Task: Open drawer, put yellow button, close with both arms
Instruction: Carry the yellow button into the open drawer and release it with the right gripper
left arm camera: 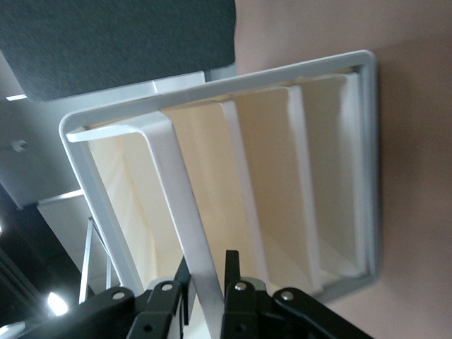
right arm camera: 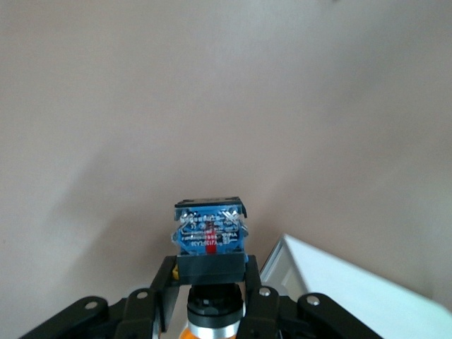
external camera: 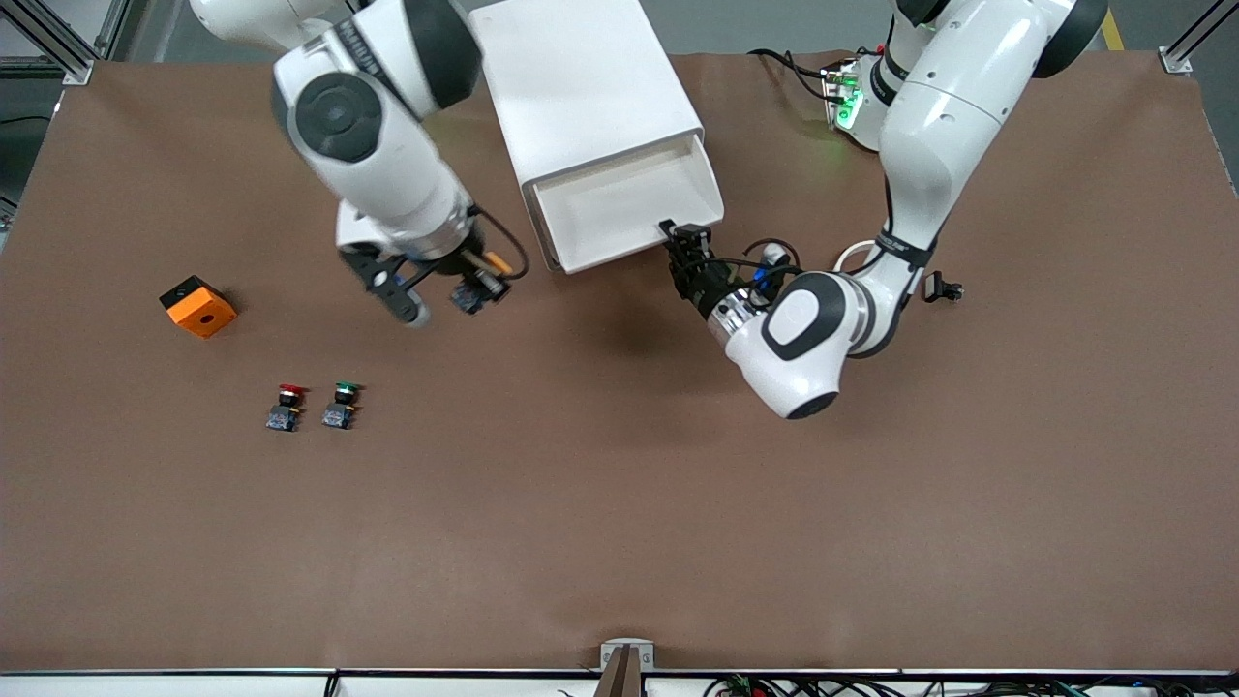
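The white cabinet (external camera: pixel 590 87) lies at the robots' edge of the table, and its drawer (external camera: pixel 629 208) is pulled out toward the front camera and looks empty. My left gripper (external camera: pixel 683 238) is shut on the drawer's front rim at the corner toward the left arm's end. In the left wrist view my left gripper (left arm camera: pixel 207 265) straddles the white rim (left arm camera: pixel 176 191), with cream compartments (left arm camera: pixel 265 183) around it. My right gripper (external camera: pixel 472 283) is shut on the yellow button (external camera: pixel 481 281) and holds it over bare table beside the drawer. In the right wrist view my right gripper (right arm camera: pixel 210 274) grips the yellow button (right arm camera: pixel 210 236) by its black neck, blue base outward.
A red-capped button (external camera: pixel 287 407) and a green-capped button (external camera: pixel 341 405) stand side by side toward the right arm's end, nearer the front camera. An orange block (external camera: pixel 198 306) sits beside them. A small black part (external camera: pixel 944 288) lies by the left arm. The cabinet's corner (right arm camera: pixel 339 282) shows in the right wrist view.
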Controlling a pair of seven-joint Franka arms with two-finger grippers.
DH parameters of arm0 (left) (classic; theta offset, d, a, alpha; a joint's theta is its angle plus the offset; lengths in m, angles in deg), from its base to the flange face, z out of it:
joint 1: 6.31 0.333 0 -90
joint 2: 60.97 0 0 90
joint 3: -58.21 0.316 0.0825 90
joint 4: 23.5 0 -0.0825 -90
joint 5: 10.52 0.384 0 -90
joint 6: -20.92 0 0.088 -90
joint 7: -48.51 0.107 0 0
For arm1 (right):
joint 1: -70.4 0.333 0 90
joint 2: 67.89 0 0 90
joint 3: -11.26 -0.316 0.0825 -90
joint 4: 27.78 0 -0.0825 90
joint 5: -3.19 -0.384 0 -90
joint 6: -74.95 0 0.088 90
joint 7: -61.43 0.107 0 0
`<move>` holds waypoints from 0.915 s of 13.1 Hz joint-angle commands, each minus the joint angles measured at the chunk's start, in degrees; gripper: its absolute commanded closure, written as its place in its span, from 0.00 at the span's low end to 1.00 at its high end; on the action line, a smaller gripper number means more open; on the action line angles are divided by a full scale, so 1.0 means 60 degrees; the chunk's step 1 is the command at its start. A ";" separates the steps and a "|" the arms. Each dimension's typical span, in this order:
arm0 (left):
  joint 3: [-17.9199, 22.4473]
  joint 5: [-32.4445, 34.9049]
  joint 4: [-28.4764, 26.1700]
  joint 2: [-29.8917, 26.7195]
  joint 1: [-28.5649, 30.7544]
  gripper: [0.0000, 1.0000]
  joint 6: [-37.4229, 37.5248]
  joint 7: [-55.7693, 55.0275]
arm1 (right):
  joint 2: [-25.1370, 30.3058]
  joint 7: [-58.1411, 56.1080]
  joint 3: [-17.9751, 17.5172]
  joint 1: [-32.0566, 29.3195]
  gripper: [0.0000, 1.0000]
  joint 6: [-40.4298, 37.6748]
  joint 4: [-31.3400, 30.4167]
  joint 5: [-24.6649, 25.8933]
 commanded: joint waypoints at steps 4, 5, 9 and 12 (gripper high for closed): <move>0.0705 0.0110 0.0915 0.0227 0.0180 0.77 -0.0069 -0.0183 | 0.0017 0.2920 0.0147 0.1923 1.00 0.0380 0.0099 0.0823; 0.0706 0.0110 0.0974 0.0213 0.0195 0.77 -0.0069 -0.0227 | -0.0012 0.3331 0.0147 0.2231 1.00 0.0512 0.0099 0.0896; 0.0706 0.0110 0.0960 0.0198 0.0210 0.75 -0.0069 -0.0315 | -0.0552 0.5001 0.0147 0.3199 1.00 0.1039 0.0114 0.1818; 0.0634 0.0110 0.0975 0.0125 0.0195 0.22 -0.0054 -0.0213 | -0.1066 0.5501 0.0147 0.3537 1.00 0.1259 0.0143 0.1907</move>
